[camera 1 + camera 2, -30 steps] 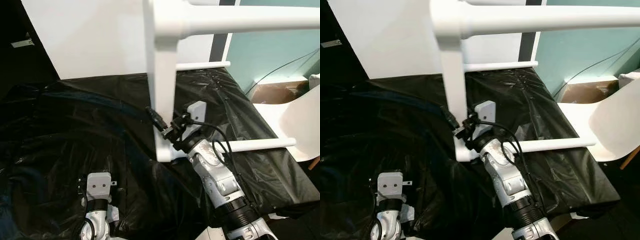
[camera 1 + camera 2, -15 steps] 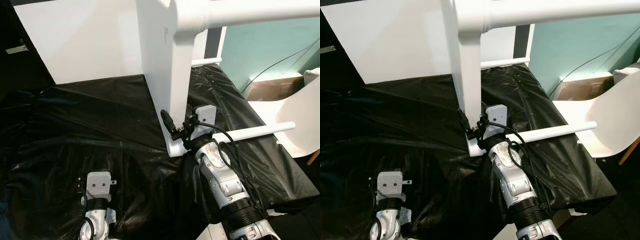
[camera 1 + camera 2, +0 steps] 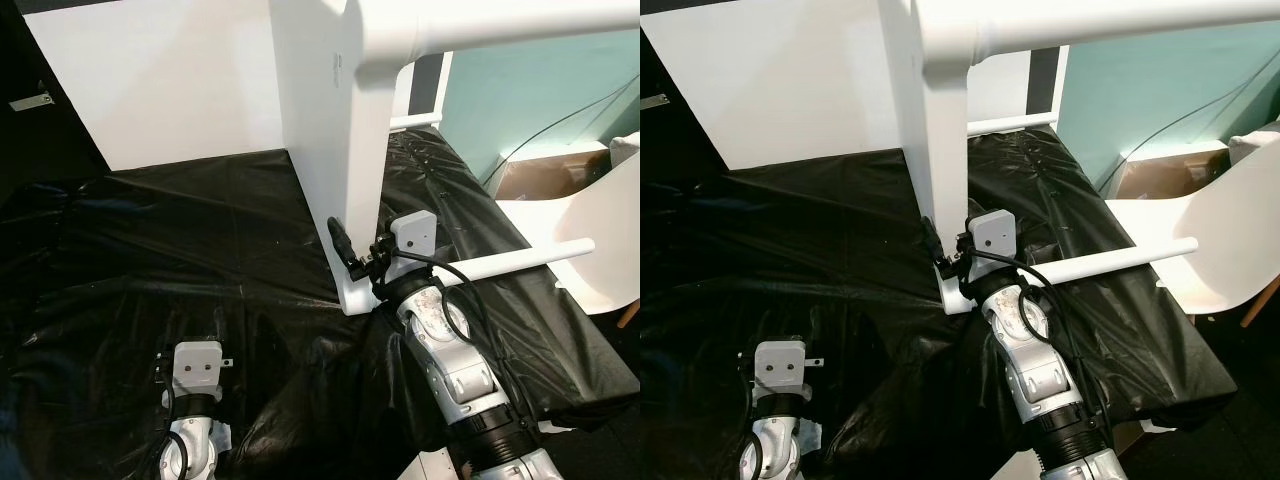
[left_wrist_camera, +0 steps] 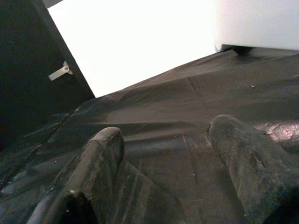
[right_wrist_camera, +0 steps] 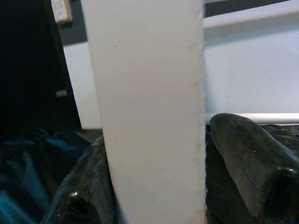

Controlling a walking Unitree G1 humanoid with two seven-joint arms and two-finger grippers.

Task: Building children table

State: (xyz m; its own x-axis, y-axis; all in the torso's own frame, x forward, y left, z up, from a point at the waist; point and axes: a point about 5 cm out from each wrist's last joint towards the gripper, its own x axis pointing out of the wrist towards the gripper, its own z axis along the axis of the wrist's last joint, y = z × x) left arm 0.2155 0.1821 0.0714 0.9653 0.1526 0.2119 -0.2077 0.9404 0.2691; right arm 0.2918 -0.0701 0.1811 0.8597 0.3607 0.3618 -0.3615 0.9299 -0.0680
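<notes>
The white children's table frame stands on a black plastic sheet (image 3: 150,240), with its flat table top standing on edge in the middle and a round top rail (image 3: 500,25) running off to the right. My right gripper (image 3: 352,262) is shut on the edge of this table top, one black finger on each face; in the right wrist view the table top stands between the fingers (image 5: 252,163). My left gripper (image 4: 163,158) hangs low at the near left, open over the sheet and holding nothing.
Two thin white rails (image 3: 520,258) stick out to the right from the frame. A large white board (image 3: 170,80) leans at the back. A white chair (image 3: 600,240) and a cardboard box (image 3: 540,175) stand beyond the sheet's right edge.
The table frame has turned so the table top's broad face is more toward me, and it has shifted slightly right with my right gripper still shut on it. The left arm has not moved.
</notes>
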